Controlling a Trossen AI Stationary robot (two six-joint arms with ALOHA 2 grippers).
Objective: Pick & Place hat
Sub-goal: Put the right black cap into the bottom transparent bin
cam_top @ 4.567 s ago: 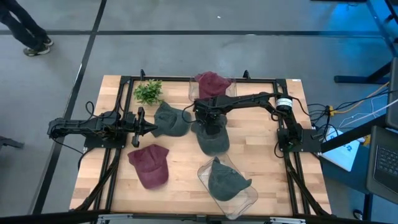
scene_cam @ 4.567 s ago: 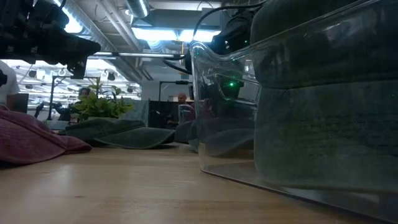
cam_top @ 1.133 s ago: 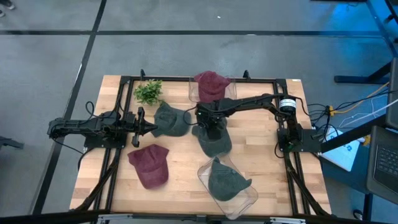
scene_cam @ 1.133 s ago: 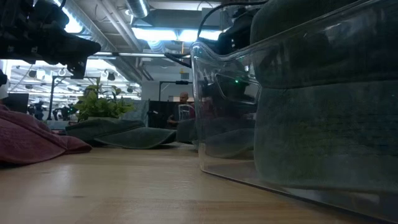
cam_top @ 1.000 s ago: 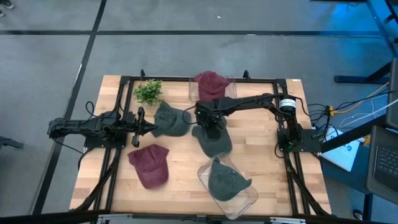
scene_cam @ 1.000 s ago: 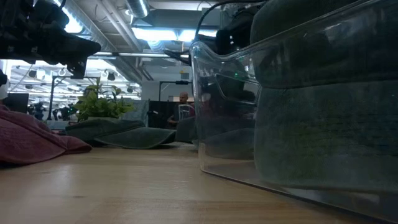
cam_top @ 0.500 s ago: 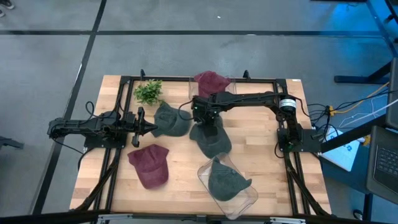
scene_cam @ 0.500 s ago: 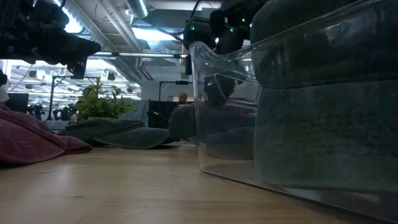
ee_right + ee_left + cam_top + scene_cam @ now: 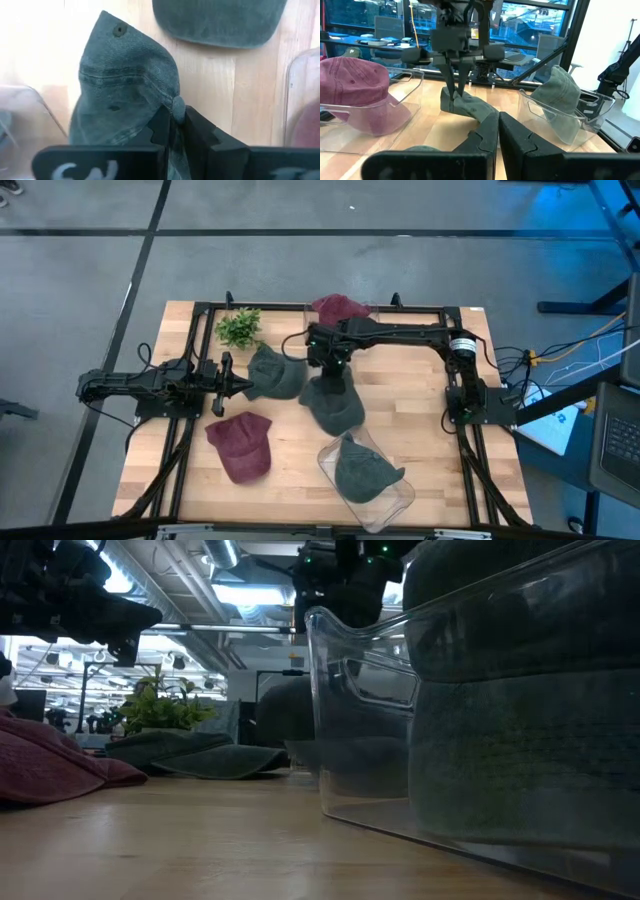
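The grey-green cap (image 9: 333, 402) is a soft, faded cotton baseball cap with stitched panel seams and a small button on its crown, clear in the right wrist view (image 9: 130, 85). The right gripper (image 9: 329, 364) is clamped tight on a fold of its fabric, and the cloth bunches into a knot just at the fingertips (image 9: 175, 112). The cap hangs from that pinch near the middle of the wooden table (image 9: 420, 460), its lower part resting on or just above the boards; I cannot tell which. In the left wrist view it shows as a limp, draped shape beneath the closed fingers (image 9: 465, 102).

Compared with half a second ago, the right gripper has shifted toward the table's far edge and slightly toward the left arm, and the cap has been pulled along and drawn out longer beneath it. A second ago the gripper sat lower over the crumpled cap.

The cap's long axis runs from the gripper toward the near edge of the table, crown button right at the pinch.

The left gripper (image 9: 232, 385) waits at the left side, fingers pressed together on nothing, just beside a second grey-green cap (image 9: 274, 372). A maroon cap (image 9: 242, 445) lies near the front left. A clear bin (image 9: 390, 502) at the near edge holds another grey-green cap (image 9: 363, 470), and a maroon cap (image 9: 338, 308) sits in a bin at the far edge. A small green plant (image 9: 238, 327) stands at the far left.
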